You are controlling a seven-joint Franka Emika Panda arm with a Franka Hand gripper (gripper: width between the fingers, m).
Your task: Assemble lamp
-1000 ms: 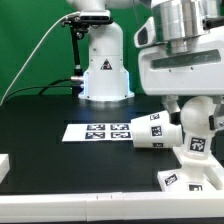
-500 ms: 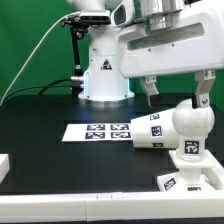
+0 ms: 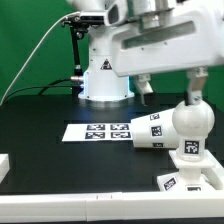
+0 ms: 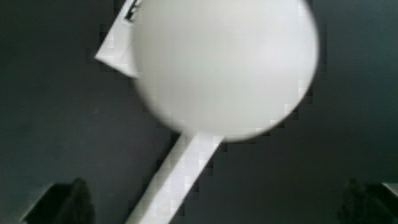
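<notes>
Since the frame half a second back, the arm has slid toward the exterior view's left, and the gripper (image 3: 169, 96) now hangs with one finger (image 3: 192, 88) in front of the crown of the bulb (image 3: 190, 122) and the other out over bare black table (image 3: 40, 140). Its jaws stand wide apart and nothing sits between them. That nearer finger is clear of the bulb's top.

The bulb stands upright, neck downward, on the low angular base (image 3: 190, 178) near the table's front edge at the exterior view's right; a square tag shows on the neck. On the exterior view's left of the bulb the shade (image 3: 153, 133) lies on its side (tags facing up), just beside the end of the marker board (image 3: 100, 130), which lies flat on the table. Behind them rises the big white robot pedestal (image 3: 105, 70).

From the wrist, the bulb (image 4: 222, 65) fills much of the view as a smooth white oval, and the two dark fingertips (image 4: 63, 205) sit well apart from it.
</notes>
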